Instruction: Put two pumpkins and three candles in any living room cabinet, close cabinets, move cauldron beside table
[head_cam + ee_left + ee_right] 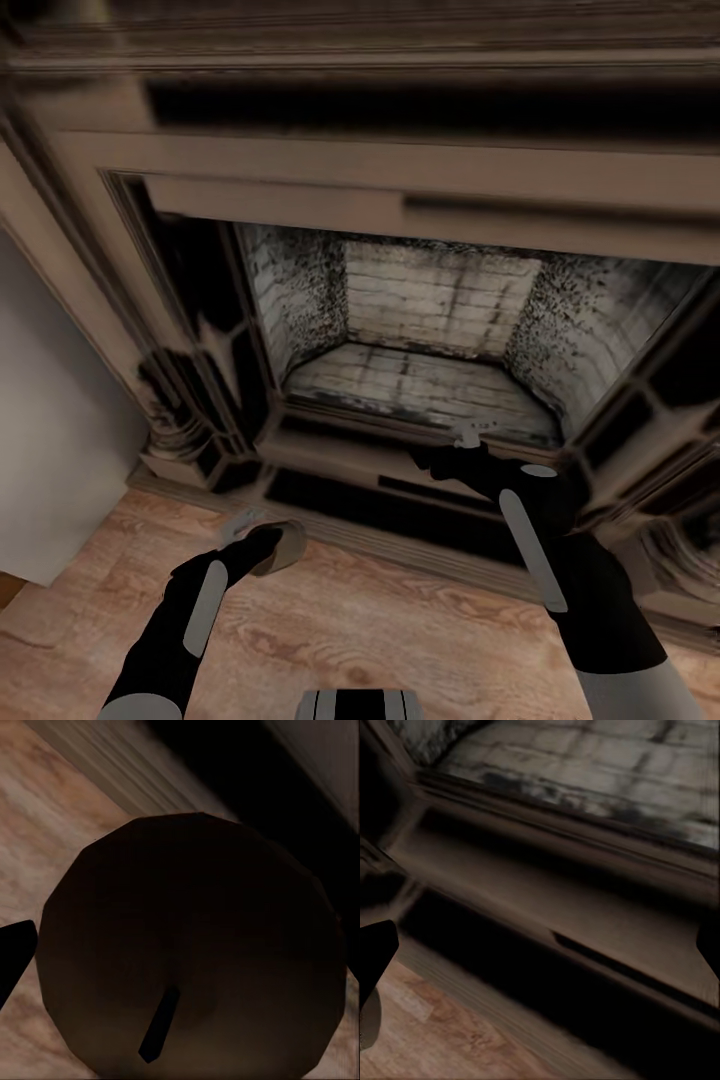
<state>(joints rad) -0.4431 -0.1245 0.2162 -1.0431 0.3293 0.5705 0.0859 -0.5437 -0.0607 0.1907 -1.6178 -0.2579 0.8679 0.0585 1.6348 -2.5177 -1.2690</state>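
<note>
I am facing an ornate carved fireplace surround [120, 330] with a sooty brick firebox [430, 330] at frame centre. At lower left, my left gripper [262, 540] is holding a taupe, faceted candle [195, 945] with a dark wick [160, 1024], over the wood-grain floor [330, 620] just beside the hearth step. My right gripper [465, 440], right of centre, is hanging wide open and empty above the hearth edge.

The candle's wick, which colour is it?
Black, on the brown candle top; clearest in the left wrist view.
</note>
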